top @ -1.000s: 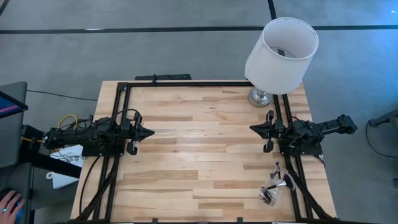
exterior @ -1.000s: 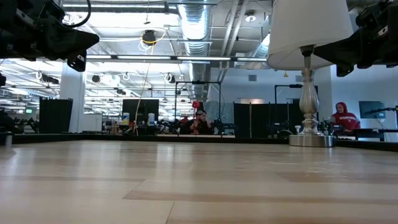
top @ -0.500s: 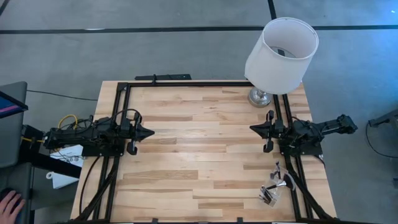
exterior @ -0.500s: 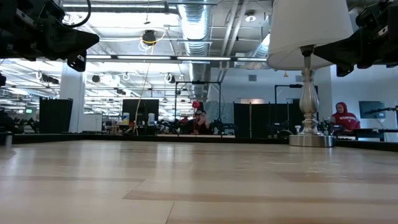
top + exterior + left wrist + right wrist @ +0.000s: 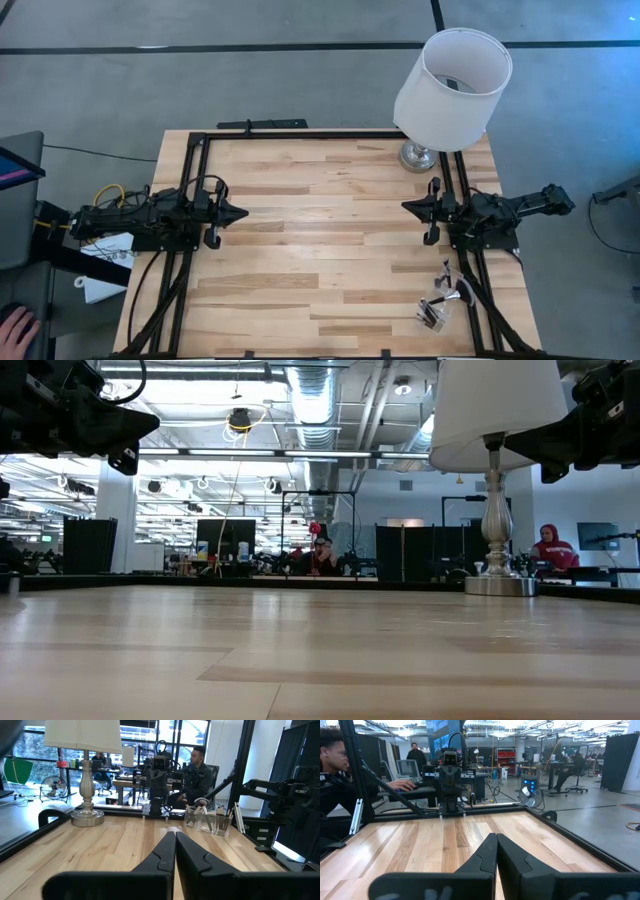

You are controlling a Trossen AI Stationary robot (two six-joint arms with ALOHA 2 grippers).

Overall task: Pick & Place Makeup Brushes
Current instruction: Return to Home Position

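The makeup brushes [image 5: 202,808] stand upright, bunched in a transparent organizer [image 5: 210,822]: thin dark handles, some with pale tips, and one with a fluffy head. In the high view the organizer [image 5: 440,303] sits at the table's right edge, just beside the base of the right arm and just inside the black frame rail [image 5: 478,290].

The left gripper [image 5: 243,212] is at the left side of the table [image 5: 320,250], pointing inward. Its jaws are closed on nothing, with the fingers [image 5: 162,852] pressed together. The right gripper [image 5: 405,207] is at the right side, facing the left one. Its jaws are likewise closed and empty, as the right wrist view [image 5: 496,836] shows.

A lamp [image 5: 452,75] with a white shade stands at the far right corner, well apart from the organizer. Bare wood lies between the two grippers. A person's hand [image 5: 12,326] shows off the table, at the near left.
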